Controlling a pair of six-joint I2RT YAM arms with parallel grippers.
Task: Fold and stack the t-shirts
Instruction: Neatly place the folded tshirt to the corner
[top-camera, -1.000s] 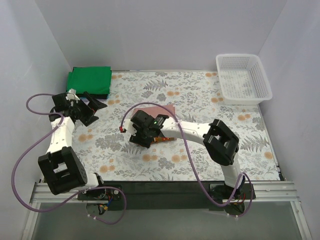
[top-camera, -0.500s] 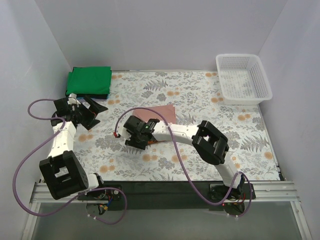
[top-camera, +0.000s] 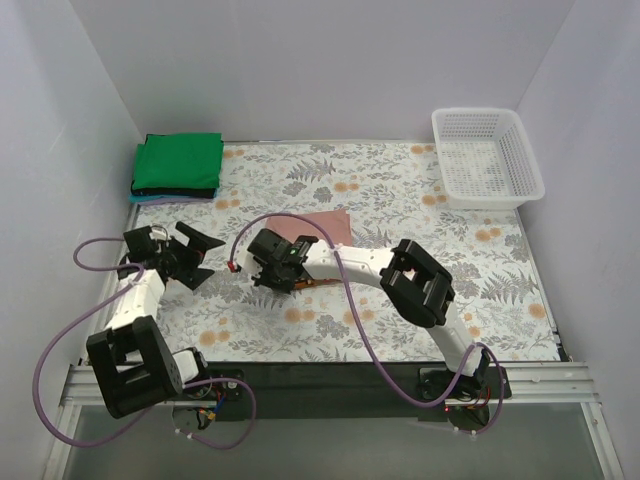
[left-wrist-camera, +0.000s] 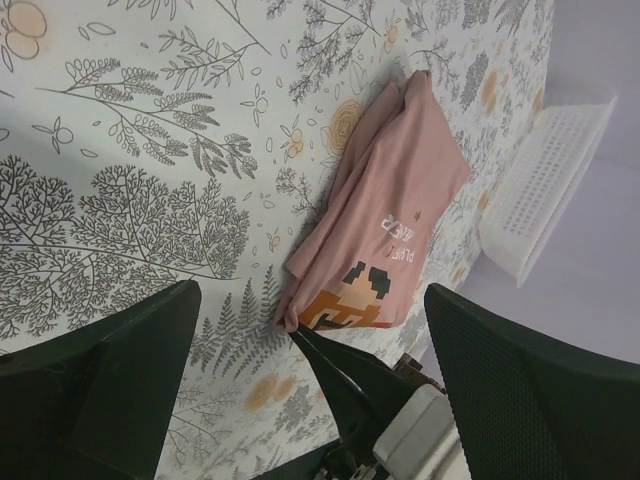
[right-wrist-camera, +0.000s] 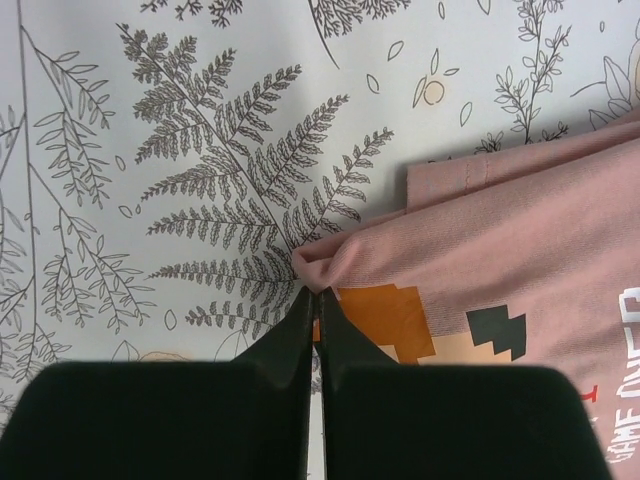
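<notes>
Looks mid-fold: right claw (right-wrist-camera: 318, 292) clamped on the pink t-shirt (right-wrist-camera: 500, 260) corner, shirt flat just beyond its tips; left claw (top-camera: 199, 258) spread, empty, well apart; next probably needs that corner carried across.

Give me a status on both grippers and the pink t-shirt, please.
Right gripper shut on pink t-shirt edge. Left gripper open, empty, off to the side. Green t-shirt folded at far-left corner.
</notes>
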